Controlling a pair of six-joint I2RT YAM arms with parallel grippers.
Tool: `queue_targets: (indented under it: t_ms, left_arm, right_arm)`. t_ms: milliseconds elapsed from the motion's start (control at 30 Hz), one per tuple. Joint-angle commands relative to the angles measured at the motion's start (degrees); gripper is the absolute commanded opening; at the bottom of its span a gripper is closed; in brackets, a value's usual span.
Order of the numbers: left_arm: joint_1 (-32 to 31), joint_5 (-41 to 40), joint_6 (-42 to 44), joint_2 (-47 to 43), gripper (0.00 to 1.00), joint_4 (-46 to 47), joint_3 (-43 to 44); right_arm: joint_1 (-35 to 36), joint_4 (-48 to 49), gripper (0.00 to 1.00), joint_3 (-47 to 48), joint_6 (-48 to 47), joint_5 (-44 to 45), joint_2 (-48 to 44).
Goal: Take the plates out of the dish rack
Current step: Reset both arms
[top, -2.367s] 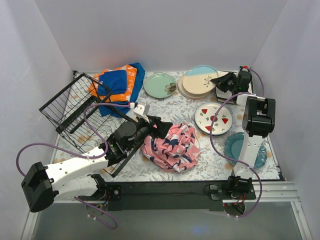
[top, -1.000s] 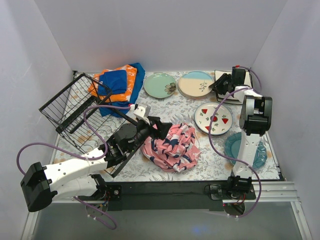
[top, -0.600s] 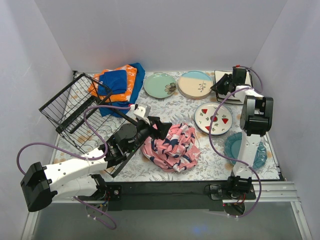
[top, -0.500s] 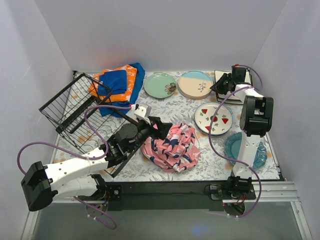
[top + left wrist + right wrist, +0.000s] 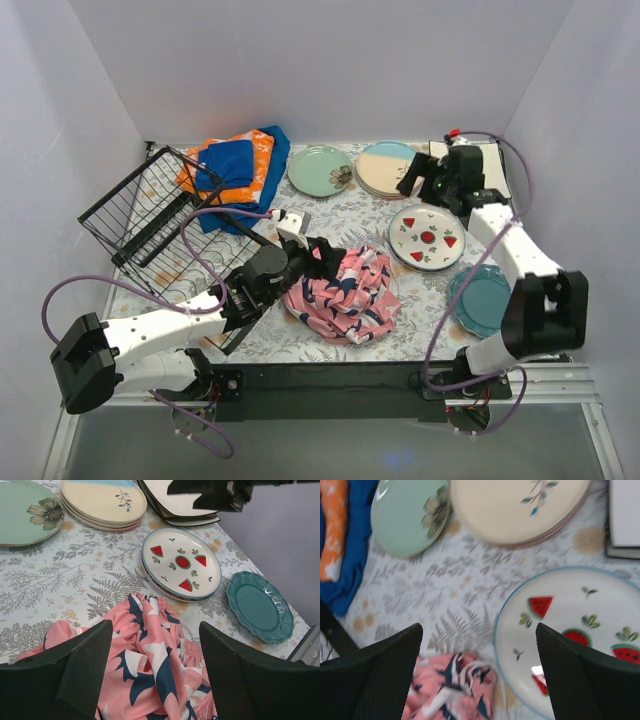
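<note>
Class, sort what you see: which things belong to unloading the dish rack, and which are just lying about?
Job: dish rack; mint flower plate; cream-and-blue plates; watermelon plate; teal plate; square plates.
Lying about: pink patterned cloth; blue-orange cloths.

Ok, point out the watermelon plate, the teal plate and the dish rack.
watermelon plate (image 5: 182, 562), left wrist view, on its centre motif.
teal plate (image 5: 260, 605), left wrist view, flat middle.
dish rack (image 5: 135, 205), top external view, raised wire side.

The floral desk (image 5: 350, 215) is carrying the dish rack (image 5: 140, 215) at left, blue-orange cloths (image 5: 235, 165) far left, and a pink cloth (image 5: 345, 295) at centre. Lying from far centre to near right: mint plate (image 5: 320, 170), cream plates (image 5: 388, 168), square plate (image 5: 170, 505), watermelon plate (image 5: 428, 238), teal plate (image 5: 482, 300).
</note>
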Motion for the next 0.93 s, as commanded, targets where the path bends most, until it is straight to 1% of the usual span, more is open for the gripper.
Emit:
queue_targets:
  t_ms: [0, 67, 100, 133, 167, 233, 300, 333, 400, 500, 567, 700, 900]
  left_arm:
    - [-0.3, -0.9, 0.9, -2.2, 0.69, -1.9, 2.8]
    - [-0.2, -1.0, 1.0, -4.2, 0.69, -1.5, 2.4]
    - [-0.3, -0.8, 1.0, -5.1, 0.69, -1.3, 1.8]
    - [-0.2, -0.8, 1.1, -5.9, 0.69, -1.2, 1.4]
    - [-0.2, -0.5, 1.1, -7.7, 0.69, -0.9, 1.1]
    - [-0.4, 0.4, 1.4, -9.1, 0.69, -0.2, 0.1]
    - [-0.4, 0.7, 1.7, -11.0, 0.69, 0.7, -0.7]
    - [-0.6, 0.9, 1.6, -11.5, 0.69, 0.9, -0.9]
    - [-0.8, 1.6, 1.5, -12.4, 0.69, 1.2, -1.1]
    - [-0.9, 3.2, 1.2, -12.6, 0.69, 2.7, -1.8]
    - [-1.0, 4.4, 1.4, -12.3, 0.69, 3.1, -1.8]
    - [-1.1, 4.7, 1.4, -12.3, 0.68, 2.9, -1.8]
    - [-1.1, 4.4, 2.0, -12.1, 0.68, 3.5, -2.1]
  right_arm:
    - [7.9, -3.5, 0.98, -9.3, -3.0, 4.6, -11.0]
    - [11.4, -4.7, 0.98, -11.5, -3.8, 3.9, -16.4]
    - [12.2, -5.6, 0.98, -13.6, -3.6, 3.4, -18.1]
    - [13.2, -6.0, 0.98, -14.7, -2.7, 3.2, -21.8]
    - [13.7, -6.0, 0.98, -15.7, -1.8, 1.8, -23.6]
    - [14.8, -6.4, 0.98, -18.3, -3.5, -1.5, -28.1]
    - [15.0, -7.6, 0.98, -20.1, -5.0, 0.5, -32.6]
    - [14.9, -7.3, 0.98, -22.6, -5.4, 1.4, -34.2]
    - [15.0, -6.6, 0.98, -24.7, -7.6, 2.9, -38.2]
    - [14.9, -5.8, 0.98, -27.5, -7.4, 5.1, -42.5]
    - [14.9, -4.6, 0.98, -28.3, -7.4, 7.4, -44.1]
    - [14.9, -4.6, 0.98, -28.2, -7.7, 6.5, -47.4]
    - [15.0, -3.4, 0.98, -29.2, -7.7, 5.8, -48.5]
